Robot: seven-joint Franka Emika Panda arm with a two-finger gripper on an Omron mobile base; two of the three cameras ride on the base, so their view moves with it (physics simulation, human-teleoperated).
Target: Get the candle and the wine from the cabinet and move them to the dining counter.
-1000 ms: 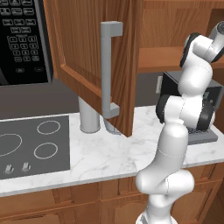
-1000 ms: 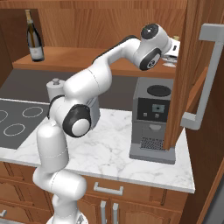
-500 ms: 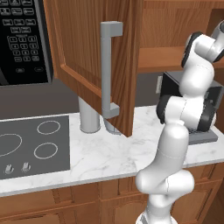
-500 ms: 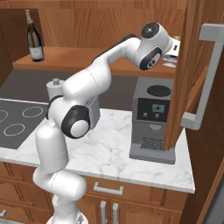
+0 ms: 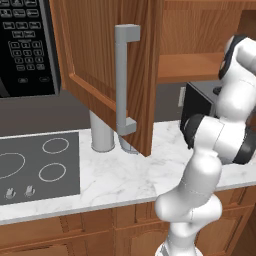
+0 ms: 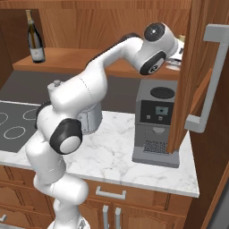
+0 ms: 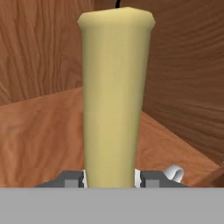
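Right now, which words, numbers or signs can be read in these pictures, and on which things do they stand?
None can be read.
Microwave keypad: pale marks on the buttons, too small.
Wine label: light patch, blurred.
Coffee machine display: small bluish panel, no legible text.

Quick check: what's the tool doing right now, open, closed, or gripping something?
Tool: closed on the candle, one finger on each side of its lower body, inside the cabinet.
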